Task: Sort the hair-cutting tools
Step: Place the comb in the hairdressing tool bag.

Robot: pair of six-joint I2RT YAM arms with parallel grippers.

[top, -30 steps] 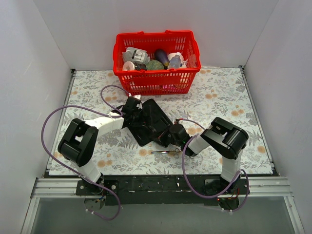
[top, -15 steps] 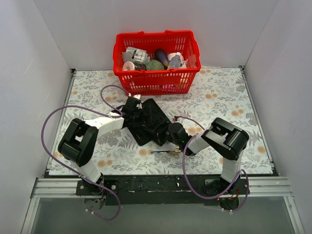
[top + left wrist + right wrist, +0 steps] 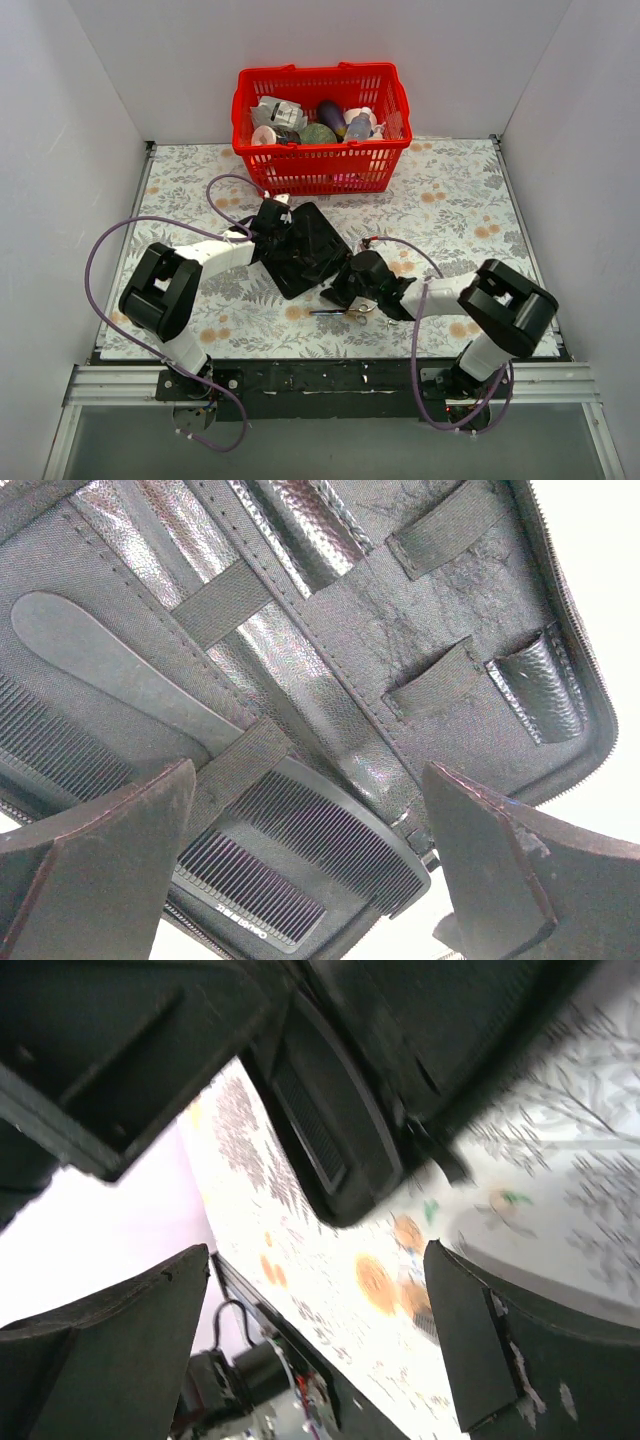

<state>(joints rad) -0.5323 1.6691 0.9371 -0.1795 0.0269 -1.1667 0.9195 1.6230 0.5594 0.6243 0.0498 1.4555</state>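
Left arm [image 3: 215,255] and right arm [image 3: 440,297] reach low to the black case [image 3: 315,245], jaws gaping, empty.

A tiny pale imprint on the black comb [image 3: 252,912] sits upside down, too small to read.

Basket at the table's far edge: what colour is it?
The basket is red; best in top external view.

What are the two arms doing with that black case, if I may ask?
Both arms are at the open black case in the middle of the table. The left gripper is open over its lining, where a black comb sits under a strap. The right gripper is open at the case's near corner. The silver scissors lie on the table close by.
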